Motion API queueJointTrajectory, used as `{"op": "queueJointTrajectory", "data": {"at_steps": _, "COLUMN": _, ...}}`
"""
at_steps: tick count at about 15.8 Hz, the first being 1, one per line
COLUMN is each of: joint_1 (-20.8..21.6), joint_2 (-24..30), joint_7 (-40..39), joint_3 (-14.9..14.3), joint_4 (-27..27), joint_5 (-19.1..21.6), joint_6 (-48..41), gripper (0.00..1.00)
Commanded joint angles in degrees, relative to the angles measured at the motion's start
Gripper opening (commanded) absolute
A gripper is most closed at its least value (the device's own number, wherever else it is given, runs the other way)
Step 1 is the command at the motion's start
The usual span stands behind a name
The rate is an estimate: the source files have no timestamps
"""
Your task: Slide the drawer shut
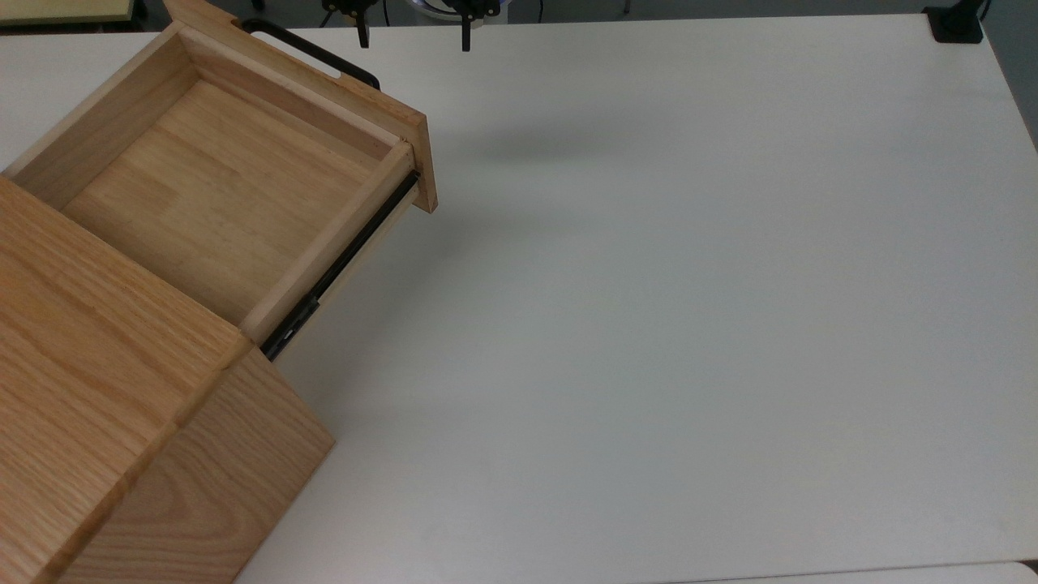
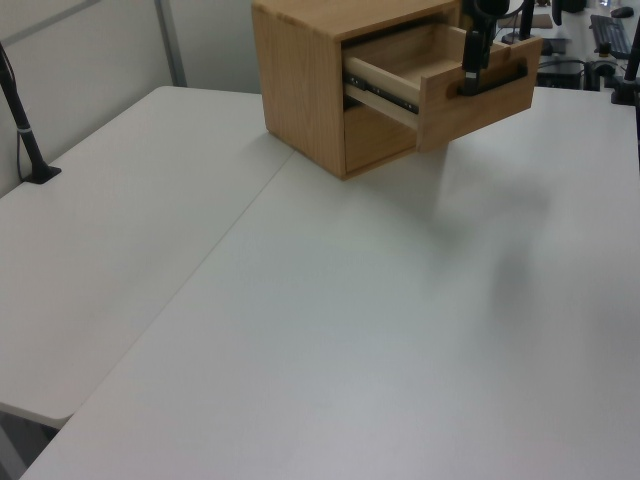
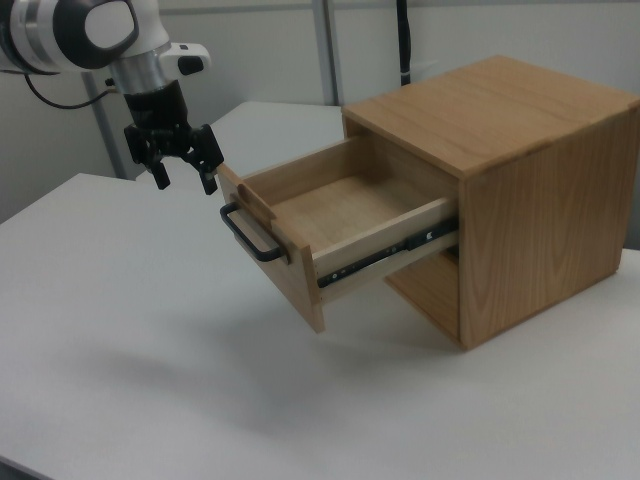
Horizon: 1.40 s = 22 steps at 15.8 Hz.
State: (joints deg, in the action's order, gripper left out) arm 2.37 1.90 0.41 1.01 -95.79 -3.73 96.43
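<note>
The bare white surface (image 3: 150, 330) lies nearest in the right view, with the cabinet (image 3: 540, 200) standing far on the right view's right. The drawer (image 3: 330, 215) is pulled well out of the cabinet's upper slot, hanging over the surface on its black rail (image 3: 390, 255), its tray empty. Its front panel (image 3: 270, 240) faces the right view's left, and the black handle (image 3: 250, 238) sits on the outer face.

The hand (image 3: 180, 172) hovers just beyond the panel's top edge, on the right view's left of it, fingers spread and pointing down, pinching nothing. It looks close to the panel but apart from it; no contact shows. In the top view the fingers (image 1: 362, 32) hang at the far edge, just past the handle (image 1: 308, 53).

The step in hand seems to be the approach: closing has not begun. The next move calls for lowering the hand in front of the panel, then pushing squarely along the rails toward the cabinet. An off-line push could twist the drawer or shift the cabinet.
</note>
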Motion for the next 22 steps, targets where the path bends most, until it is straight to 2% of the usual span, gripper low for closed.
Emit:
{"op": "queueJointTrajectory", "data": {"at_steps": 1, "joint_1": 1.58, "joint_2": -0.67, "joint_7": -0.33, "joint_3": -0.92, "joint_4": 1.4, "joint_5": 0.39, "joint_6": -1.59, "gripper": 1.0}}
{"op": "queueJointTrajectory", "data": {"at_steps": 22, "joint_1": 1.24, "joint_2": -0.15, "joint_7": -1.12, "joint_3": -0.92, "joint_4": 1.22, "joint_5": 1.44, "joint_6": -3.79, "gripper": 1.0}}
